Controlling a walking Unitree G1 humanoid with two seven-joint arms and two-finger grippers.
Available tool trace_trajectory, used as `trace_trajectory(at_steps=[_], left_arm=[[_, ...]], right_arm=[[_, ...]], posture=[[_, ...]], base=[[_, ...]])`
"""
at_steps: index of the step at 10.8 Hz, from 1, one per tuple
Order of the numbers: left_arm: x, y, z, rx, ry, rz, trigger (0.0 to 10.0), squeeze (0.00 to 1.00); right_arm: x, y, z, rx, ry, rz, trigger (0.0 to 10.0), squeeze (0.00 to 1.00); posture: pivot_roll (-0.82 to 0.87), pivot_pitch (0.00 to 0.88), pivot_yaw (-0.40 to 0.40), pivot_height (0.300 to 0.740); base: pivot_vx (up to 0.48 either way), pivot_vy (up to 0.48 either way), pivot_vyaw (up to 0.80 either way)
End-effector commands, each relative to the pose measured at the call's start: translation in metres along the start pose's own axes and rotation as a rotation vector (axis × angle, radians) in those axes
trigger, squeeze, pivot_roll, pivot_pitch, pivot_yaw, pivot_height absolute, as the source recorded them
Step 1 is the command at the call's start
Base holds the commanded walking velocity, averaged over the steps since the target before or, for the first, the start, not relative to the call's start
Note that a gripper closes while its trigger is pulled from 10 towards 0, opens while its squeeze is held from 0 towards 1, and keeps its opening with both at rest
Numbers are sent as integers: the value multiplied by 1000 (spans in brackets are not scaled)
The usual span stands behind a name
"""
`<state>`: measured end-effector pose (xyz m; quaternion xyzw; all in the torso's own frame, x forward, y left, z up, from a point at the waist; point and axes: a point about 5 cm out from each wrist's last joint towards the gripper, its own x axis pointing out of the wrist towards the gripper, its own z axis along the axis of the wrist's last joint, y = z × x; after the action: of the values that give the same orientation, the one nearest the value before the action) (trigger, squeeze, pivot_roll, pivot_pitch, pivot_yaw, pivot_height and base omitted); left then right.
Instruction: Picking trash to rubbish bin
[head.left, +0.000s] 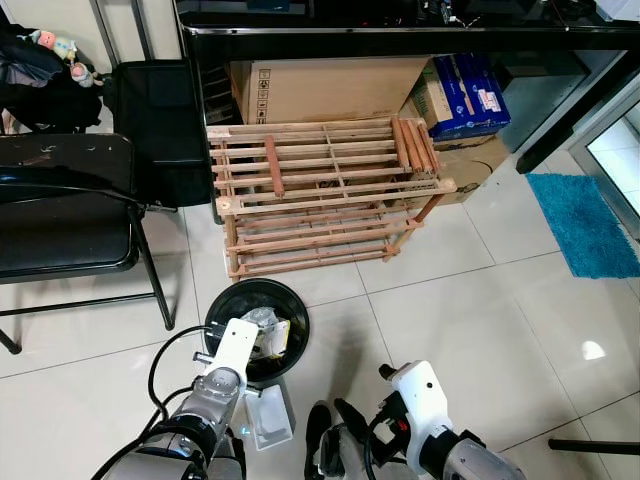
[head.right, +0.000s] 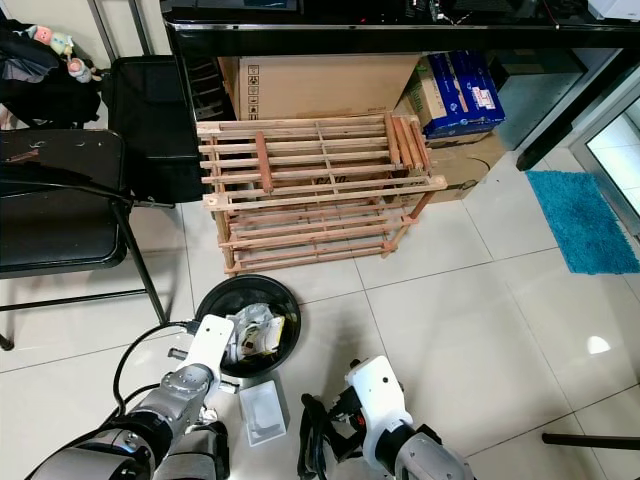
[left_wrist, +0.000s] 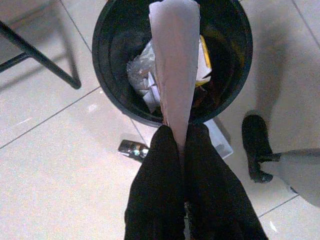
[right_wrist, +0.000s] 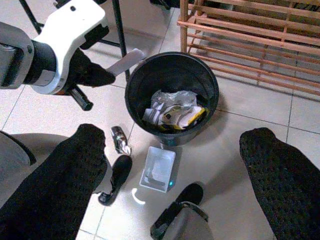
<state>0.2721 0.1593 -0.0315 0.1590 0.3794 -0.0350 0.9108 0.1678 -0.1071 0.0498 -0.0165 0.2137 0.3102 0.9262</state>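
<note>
Bin (head.left: 228, 300) black, round, on pale tile floor (head.left: 470, 310), near centre-left, just in front of the wooden slatted rack (head.left: 320, 190). Inside: crumpled wrappers, white and yellow trash (right_wrist: 172, 112). Left gripper (left_wrist: 180, 137) above the bin's near rim, fingers closed on a flat pale paper piece (left_wrist: 175, 60) that sticks out over the bin opening; paper not released, not touching the trash below as far as can be told. Right gripper (right_wrist: 172, 165) low, near, right of the bin, fingers (right_wrist: 75, 170) spread wide apart, holding nothing. On the floor just near of the bin: small clear plastic tray (right_wrist: 159, 169), touching or almost touching the bin base; left of it a small shiny crumpled scrap (right_wrist: 120, 140); beside that a black object (right_wrist: 116, 177), kind unclear. Black folding chair (head.left: 65, 215) far left. Cardboard box (head.left: 330, 85) and blue box (head.left: 470, 95) behind the rack under a dark table (head.left: 400, 30). Blue mat (head.left: 590, 225) far right.
</note>
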Motion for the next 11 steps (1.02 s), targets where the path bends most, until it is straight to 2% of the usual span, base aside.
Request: trace_trajectory(at_steps=[1, 4, 6, 9, 10, 11], left_arm=[[-2, -6, -15, 21, 41, -4, 10000, 0], [-3, 4, -22, 8, 43, 50, 10000, 0], [-1, 10, -10, 5, -23, 81, 10000, 0], [0, 17, 4, -6, -61, 113, 10000, 0], [0, 22, 7, -6, -78, 142, 10000, 988], [0, 26, 9, -8, -86, 167, 10000, 1000]], right_arm=[[-6, -2, -5, -7, 28, -14, 10000, 0], [-9, -5, -6, -11, 34, -27, 10000, 0], [-10, -5, -6, -13, 34, -28, 10000, 0], [-12, -5, -6, -15, 34, -33, 10000, 0], [-13, -6, -7, -13, 35, -37, 10000, 0], [-14, -6, -8, -12, 37, -39, 10000, 0]], posture=[[60, 291, -188, 740], [52, 297, -195, 740], [49, 299, -196, 740], [47, 296, -196, 740], [47, 296, -196, 740], [47, 296, -196, 740]], base=[[0, 0, 0], [0, 0, 0], [0, 0, 0], [0, 0, 0], [0, 0, 0], [0, 0, 0]])
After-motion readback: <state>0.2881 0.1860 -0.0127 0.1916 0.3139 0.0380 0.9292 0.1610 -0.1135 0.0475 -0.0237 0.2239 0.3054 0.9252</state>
